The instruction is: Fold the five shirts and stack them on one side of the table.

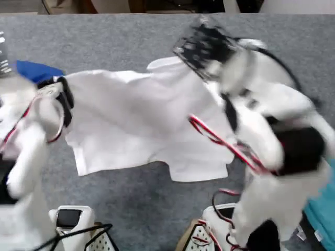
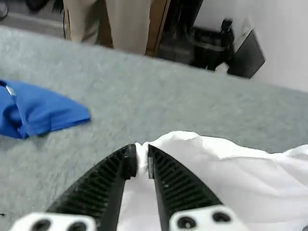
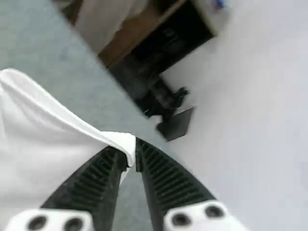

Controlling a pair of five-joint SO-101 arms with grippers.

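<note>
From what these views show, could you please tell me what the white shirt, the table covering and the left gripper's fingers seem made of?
The white shirt looks like thin, soft cloth, matte: it drapes and creases. The table covering seems grey felt or short carpet, fuzzy and matte. The left gripper's fingers look like black rigid plastic, ribbed, dull.

Robotics laboratory or test room. A table (image 1: 131,36) covered in grey felt carries two small white desktop arms, the left arm (image 1: 26,141) and the right arm (image 1: 272,130), with exposed red and black cables (image 1: 225,144) and their bases at the near edge; a white shirt (image 1: 136,125) is held up in the air between them. Beyond the table, the wrist views show a bare white wall (image 3: 260,96), wooden furniture (image 2: 159,24) and dark equipment (image 2: 211,43) beside it, the furnishings of a workroom rather than a home.
</note>
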